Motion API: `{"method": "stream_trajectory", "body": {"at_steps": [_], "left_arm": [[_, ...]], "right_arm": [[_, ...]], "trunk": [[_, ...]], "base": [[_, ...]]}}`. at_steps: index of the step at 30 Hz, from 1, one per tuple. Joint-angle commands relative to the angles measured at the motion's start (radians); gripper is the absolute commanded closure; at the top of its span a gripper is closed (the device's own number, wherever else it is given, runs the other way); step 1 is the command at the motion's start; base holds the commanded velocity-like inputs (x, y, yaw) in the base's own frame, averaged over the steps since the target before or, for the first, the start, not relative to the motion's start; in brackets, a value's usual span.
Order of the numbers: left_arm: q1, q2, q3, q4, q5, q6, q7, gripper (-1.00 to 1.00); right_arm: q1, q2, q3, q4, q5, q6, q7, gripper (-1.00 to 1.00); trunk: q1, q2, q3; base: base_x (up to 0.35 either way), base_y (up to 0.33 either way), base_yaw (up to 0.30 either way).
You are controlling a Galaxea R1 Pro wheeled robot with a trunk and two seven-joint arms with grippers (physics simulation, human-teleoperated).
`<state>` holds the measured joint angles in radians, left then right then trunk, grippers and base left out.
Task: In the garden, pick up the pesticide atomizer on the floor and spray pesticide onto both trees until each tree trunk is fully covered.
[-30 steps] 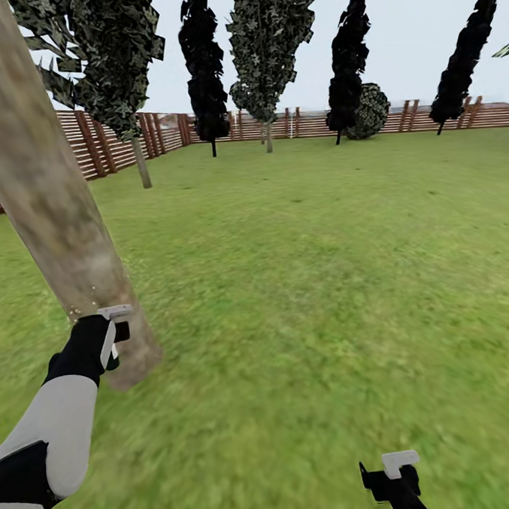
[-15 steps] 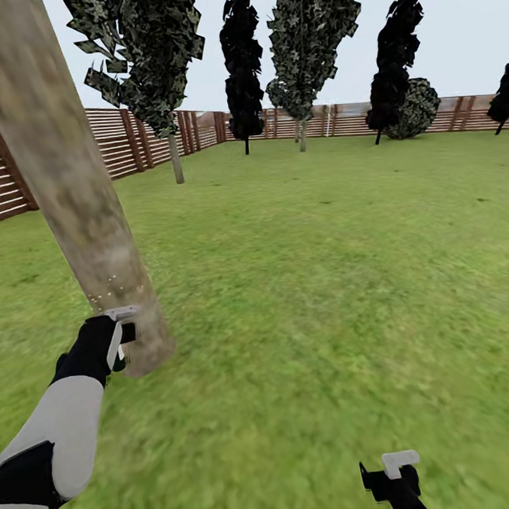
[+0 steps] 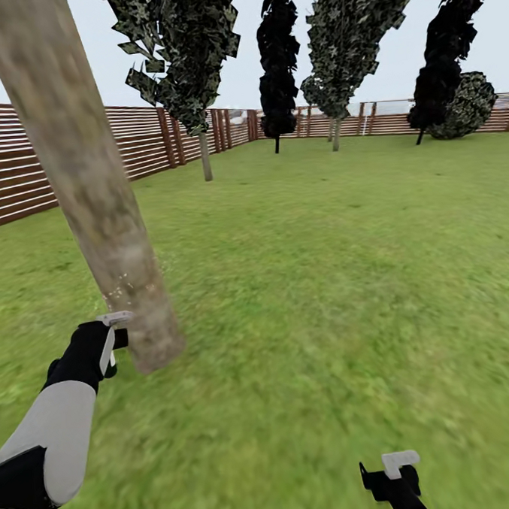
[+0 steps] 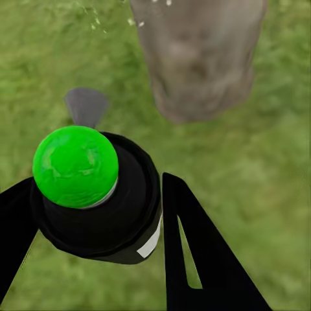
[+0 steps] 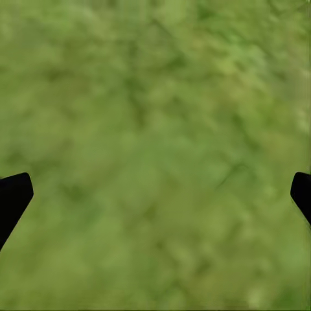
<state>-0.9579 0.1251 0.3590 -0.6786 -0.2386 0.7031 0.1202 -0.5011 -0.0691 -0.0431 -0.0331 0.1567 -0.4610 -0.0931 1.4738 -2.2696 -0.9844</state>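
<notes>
A fenced garden: grass lawn [image 3: 323,265], slatted wooden fence [image 3: 135,145], seemingly several trees [image 3: 186,55].

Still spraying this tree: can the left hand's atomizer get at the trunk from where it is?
Probably yes. The left hand holds the atomizer close beside the trunk, near its base, with only open grass between. Specks already dot the bark just above.

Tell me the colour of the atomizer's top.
Bright green, a round cap on the black atomizer held in the left gripper; clearest in the left wrist view.

Green grass lawn [image 3: 324,280]; pale tree trunk [image 3: 92,189] rooted in it, slat fence [image 3: 23,171] behind.
</notes>
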Motion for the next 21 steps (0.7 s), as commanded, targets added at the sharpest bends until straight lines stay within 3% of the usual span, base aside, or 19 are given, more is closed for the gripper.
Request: {"method": "stream_trajectory", "body": {"at_steps": [1,7,9,11,12,14,17,21], "left_arm": [[-0.001,0.004,0.000,-0.001,0.000,0.004,0.000,1.00],[-0.001,-0.017,0.003,0.021,0.004,0.001,0.002,1.00],[-0.001,-0.011,0.002,0.023,0.003,0.000,0.002,1.00],[0.018,0.021,0.008,0.031,0.000,-0.003,0.001,1.00],[0.033,0.054,0.008,0.034,0.000,-0.005,0.000,1.00],[0.045,0.071,0.006,0.036,-0.001,-0.007,-0.001,1.00],[0.074,0.062,0.004,0.036,0.005,-0.008,0.002,1.00],[0.079,0.009,0.002,0.030,0.005,-0.009,0.004,1.00]], "right_arm": [[0.000,0.000,-0.004,0.001,0.011,-0.002,-0.005,-1.00],[0.000,0.000,-0.004,-0.001,0.011,-0.002,-0.005,-1.00],[0.000,0.000,-0.004,-0.001,0.011,-0.002,-0.005,-1.00],[0.000,0.000,-0.004,0.001,0.011,-0.002,-0.005,-1.00],[0.000,0.000,-0.004,0.001,0.011,-0.002,-0.005,-1.00],[0.000,0.000,-0.004,0.001,0.011,-0.002,-0.005,-1.00],[0.000,0.000,-0.004,0.001,0.011,-0.002,-0.005,-1.00],[0.000,0.000,-0.004,0.001,0.011,-0.002,-0.005,-1.00]], "trunk": [[0.000,0.000,-0.001],[0.000,0.000,-0.001],[0.000,0.000,-0.001],[0.000,0.000,-0.001],[0.000,0.000,-0.001],[0.000,0.000,-0.001],[0.000,0.000,-0.001],[0.000,0.000,-0.001]], "base": [[0.238,-0.189,0.069],[0.241,-0.186,0.007],[0.241,-0.185,0.153],[0.241,-0.184,0.251],[0.241,-0.183,0.272],[0.241,-0.183,0.276],[0.210,-0.203,0.277],[0.131,-0.248,0.276]]}}
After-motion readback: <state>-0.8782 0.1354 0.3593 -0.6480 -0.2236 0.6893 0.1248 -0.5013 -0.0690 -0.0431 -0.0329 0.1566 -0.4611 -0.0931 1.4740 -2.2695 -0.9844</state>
